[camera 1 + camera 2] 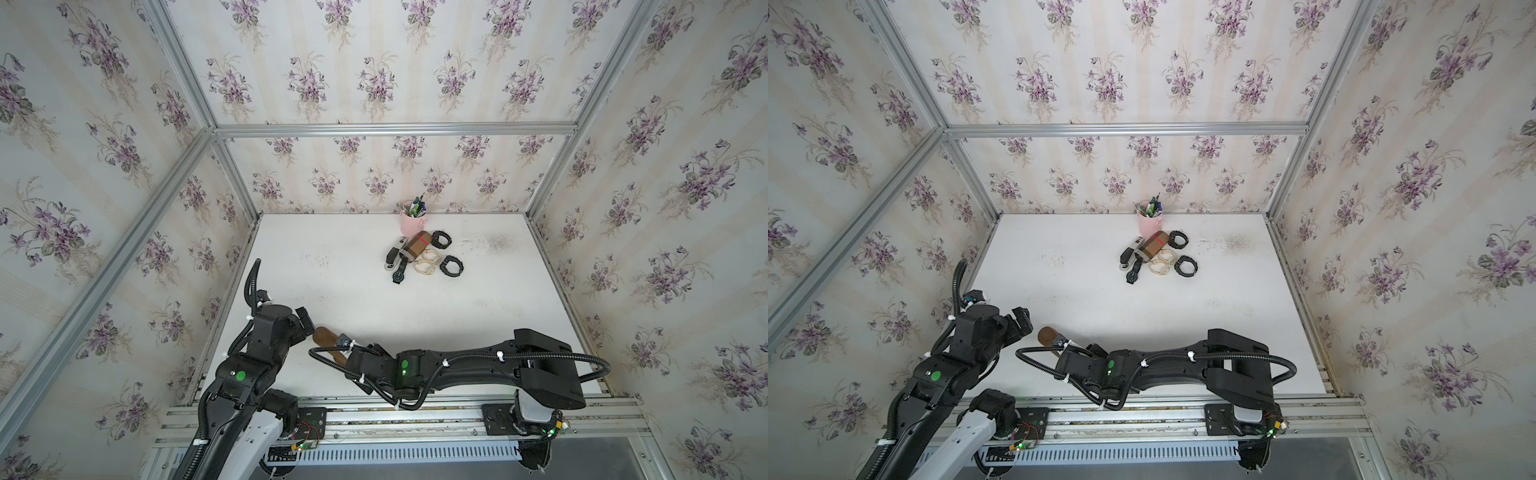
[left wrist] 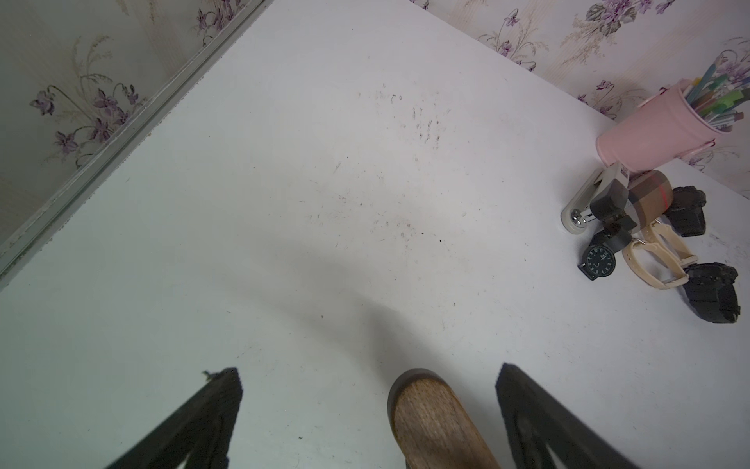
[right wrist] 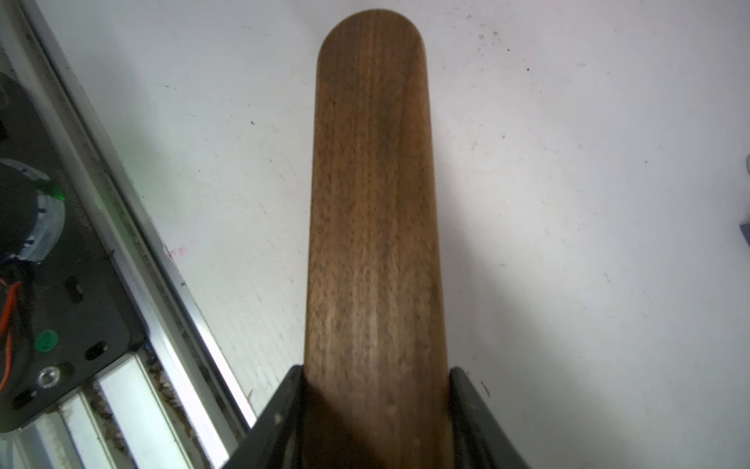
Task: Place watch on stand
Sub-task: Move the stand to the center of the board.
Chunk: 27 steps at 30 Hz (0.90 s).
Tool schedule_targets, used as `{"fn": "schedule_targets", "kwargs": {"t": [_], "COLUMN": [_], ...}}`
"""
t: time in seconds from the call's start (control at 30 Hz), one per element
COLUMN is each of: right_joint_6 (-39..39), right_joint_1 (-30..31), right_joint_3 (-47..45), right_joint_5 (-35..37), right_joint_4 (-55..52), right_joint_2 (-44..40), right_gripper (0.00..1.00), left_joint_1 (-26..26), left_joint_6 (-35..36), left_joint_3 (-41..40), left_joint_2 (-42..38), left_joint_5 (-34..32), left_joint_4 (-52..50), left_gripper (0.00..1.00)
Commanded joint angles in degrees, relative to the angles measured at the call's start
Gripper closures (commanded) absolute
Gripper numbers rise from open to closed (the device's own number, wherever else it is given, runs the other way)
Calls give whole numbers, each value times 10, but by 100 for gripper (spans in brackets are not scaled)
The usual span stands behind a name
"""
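Observation:
The stand's dark-brown wooden bar [image 3: 373,203] runs straight out from my right gripper [image 3: 375,369], whose fingers press against both of its sides near the table's front edge. Its rounded far end [image 1: 325,335] [image 1: 1046,335] pokes out past the right wrist toward my left gripper [image 1: 306,321]. In the left wrist view that bar end [image 2: 434,418] lies between the fingers of the open left gripper [image 2: 367,373], touching neither. A black round-faced watch [image 1: 399,275] [image 2: 600,260] lies far back in a pile, with a beige-strapped watch [image 1: 426,262] and two chunky black ones [image 1: 451,266] beside it.
A tan plaid cylinder with a red stripe [image 1: 417,247] lies in the pile with a grey stapler [image 1: 392,253]. A pink cup of pens [image 1: 413,220] stands by the back wall. Flowered walls close three sides; a metal rail [image 3: 134,260] runs along the front.

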Motion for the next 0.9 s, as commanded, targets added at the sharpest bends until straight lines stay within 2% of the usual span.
{"fn": "schedule_targets", "kwargs": {"t": [0.0, 0.2, 0.43, 0.67, 0.87], "right_joint_6": [3, -20, -101, -178, -207], "right_joint_1": [-10, -62, -151, -218, -244], "right_joint_3": [-14, -69, -107, -77, -30], "right_joint_5": [10, -4, -83, -132, -156], "right_joint_4": [-20, -6, 30, 41, 38], "right_joint_2": [-14, -80, -133, -108, -55], "right_gripper": [67, 69, 71, 74, 75], "left_joint_1": [1, 1, 1, 1, 1], "left_joint_6": [1, 16, 29, 36, 42], "left_joint_3": [-1, -8, -22, -34, -37], "left_joint_2": [9, 25, 49, 76, 102], "left_joint_5": [7, 39, 89, 141, 165], "left_joint_4": [17, 46, 84, 118, 139], "left_gripper": [0, 0, 0, 0, 0]}}
